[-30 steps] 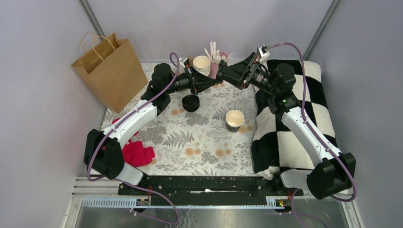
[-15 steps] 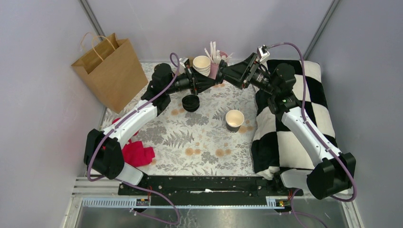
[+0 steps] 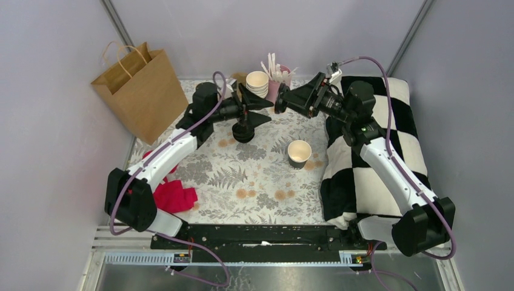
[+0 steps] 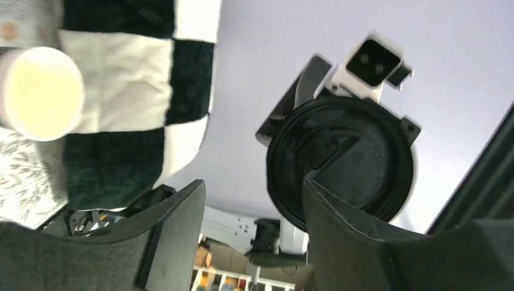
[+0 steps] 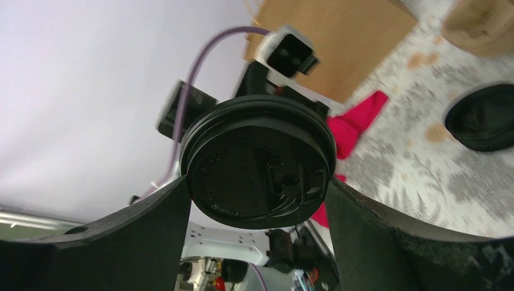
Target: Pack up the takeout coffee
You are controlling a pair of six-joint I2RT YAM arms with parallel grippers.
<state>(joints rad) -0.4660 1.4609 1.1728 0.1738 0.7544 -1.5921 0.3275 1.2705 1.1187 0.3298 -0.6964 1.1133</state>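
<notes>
The takeout coffee cup (image 3: 299, 151), black outside and cream inside, stands open-topped on the floral mat; it also shows in the left wrist view (image 4: 39, 91). Its round black lid (image 5: 260, 160) is held by its rim between the fingers of my right gripper (image 5: 256, 182), in the air near the back of the table (image 3: 280, 102). My left gripper (image 3: 265, 110) faces it with its jaws apart and nothing between them. In the left wrist view the lid (image 4: 342, 160) sits beyond my open left gripper (image 4: 251, 191), partly behind one finger (image 4: 363, 236).
A low stack of black lids (image 3: 243, 130) lies below the left gripper. Nested lidless cups (image 3: 257, 82) and a pink holder of stirrers (image 3: 276, 85) stand at the back. A brown paper bag (image 3: 140, 91) stands back left, a checkered pillow (image 3: 376, 139) lies right, and a red cloth (image 3: 173, 194) lies front left.
My left gripper has opened and let go of the lid. The right gripper has closed a little on the lid and now holds it alone.
</notes>
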